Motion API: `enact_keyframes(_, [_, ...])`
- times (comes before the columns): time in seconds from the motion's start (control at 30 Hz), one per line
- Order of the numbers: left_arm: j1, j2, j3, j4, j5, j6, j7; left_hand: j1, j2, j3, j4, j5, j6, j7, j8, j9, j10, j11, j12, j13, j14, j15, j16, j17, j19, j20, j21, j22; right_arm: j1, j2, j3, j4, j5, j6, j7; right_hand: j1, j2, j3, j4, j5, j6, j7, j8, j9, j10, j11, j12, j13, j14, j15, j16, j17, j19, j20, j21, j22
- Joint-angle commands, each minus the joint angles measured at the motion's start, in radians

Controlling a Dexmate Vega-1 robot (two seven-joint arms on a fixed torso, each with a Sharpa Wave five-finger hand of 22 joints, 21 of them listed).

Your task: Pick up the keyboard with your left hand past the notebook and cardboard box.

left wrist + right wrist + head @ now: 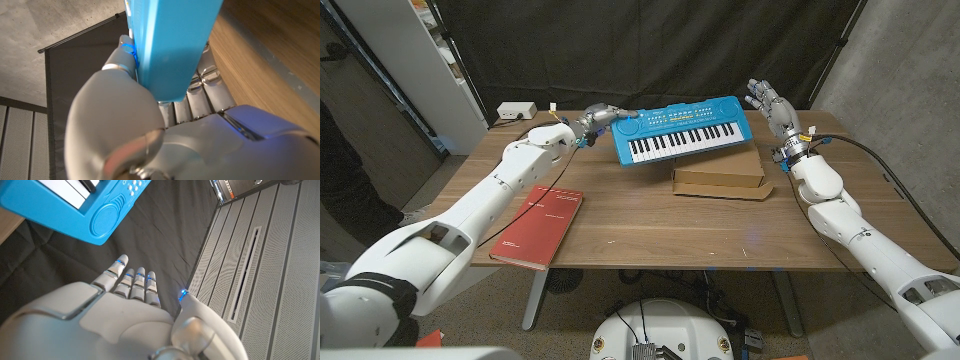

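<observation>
The notebook point(538, 226) lies flat at the table's point(650, 225) left front, clear of the reach. The left hand point(599, 118) grips the keyboard point(682, 129) by its left end, so it hangs tilted in the air above the box point(720, 179). The right hand point(767, 102) hovers just beside the keyboard's other end, fingers spread and holding nothing, perhaps ready to steady it.

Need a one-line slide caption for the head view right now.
Left hand holds the blue keyboard tilted above the cardboard box; right hand open.
</observation>
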State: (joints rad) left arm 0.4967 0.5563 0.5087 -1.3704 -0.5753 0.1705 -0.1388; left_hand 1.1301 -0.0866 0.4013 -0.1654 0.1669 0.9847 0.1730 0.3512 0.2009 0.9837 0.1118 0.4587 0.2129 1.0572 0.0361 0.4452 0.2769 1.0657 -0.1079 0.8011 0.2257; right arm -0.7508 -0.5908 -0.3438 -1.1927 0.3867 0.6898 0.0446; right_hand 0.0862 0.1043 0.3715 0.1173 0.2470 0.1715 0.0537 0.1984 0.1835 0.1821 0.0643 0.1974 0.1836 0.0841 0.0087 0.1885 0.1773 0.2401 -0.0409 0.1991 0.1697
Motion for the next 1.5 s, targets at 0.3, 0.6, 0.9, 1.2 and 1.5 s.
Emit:
enact_keyframes(0.3, [0.059,0.044,-0.020,-0.159,0.099,-0.052,0.158,0.154,0.149,0.005,0.005,0.009,0.096,-0.058,0.000,0.006,0.149,-0.147,0.003,0.159,0.226,-0.233,0.002,0.008,-0.004,-0.052,0.019,0.000,0.017,0.017,0.007,0.066,0.047,0.016,0.024,0.006,0.005,0.000,-0.004,0.001,0.009,-0.002,-0.004,0.003,0.009,-0.001,-0.003,0.005,0.007,-0.002,-0.002,0.002,0.000,-0.007,-0.005,0.002])
enact_keyframes(0.6, [0.076,0.037,-0.031,-0.168,0.123,-0.116,0.177,0.153,0.148,0.004,0.006,0.009,0.099,-0.061,-0.002,0.006,0.148,-0.149,0.001,0.164,0.225,-0.232,0.001,0.010,-0.009,-0.053,0.027,-0.001,0.026,0.021,0.008,0.078,0.043,0.024,0.021,0.006,0.004,0.000,-0.004,0.001,0.009,-0.001,-0.004,0.003,0.010,-0.001,-0.003,0.005,0.007,-0.003,-0.002,0.002,0.000,-0.007,-0.005,0.002])
enact_keyframes(0.9, [0.096,0.035,-0.038,-0.199,0.186,-0.177,0.237,0.153,0.148,0.003,0.007,0.009,0.101,-0.064,-0.004,0.006,0.151,-0.148,0.000,0.169,0.226,-0.233,0.001,0.011,-0.013,-0.053,0.036,-0.002,0.034,0.025,0.010,0.094,0.049,0.031,0.022,0.005,0.004,0.000,-0.004,0.001,0.010,-0.002,-0.004,0.003,0.010,-0.003,-0.003,0.005,0.006,-0.003,-0.002,0.002,0.000,-0.008,-0.005,0.002])
enact_keyframes(1.2, [0.112,0.022,-0.044,-0.211,0.256,-0.240,0.299,0.151,0.146,0.002,0.008,0.008,0.104,-0.067,-0.005,0.006,0.152,-0.150,-0.002,0.172,0.227,-0.234,0.000,0.011,-0.016,-0.054,0.044,-0.003,0.046,0.030,0.008,0.119,0.047,0.049,0.027,0.006,0.004,0.000,-0.004,0.001,0.009,-0.002,-0.004,0.003,0.011,-0.002,-0.003,0.005,0.006,-0.004,-0.003,0.002,0.000,-0.008,-0.005,0.002])
enact_keyframes(1.5, [0.119,0.010,-0.045,-0.209,0.352,-0.309,0.364,0.150,0.145,0.001,0.009,0.008,0.106,-0.068,-0.008,0.006,0.153,-0.151,-0.006,0.173,0.227,-0.234,-0.001,0.012,-0.022,-0.054,0.053,-0.004,0.052,0.033,0.009,0.133,0.050,0.052,0.027,0.006,0.004,0.000,-0.005,0.001,0.010,-0.001,-0.004,0.003,0.011,-0.001,-0.003,0.005,0.006,-0.004,-0.003,0.002,0.000,-0.008,-0.005,0.002])
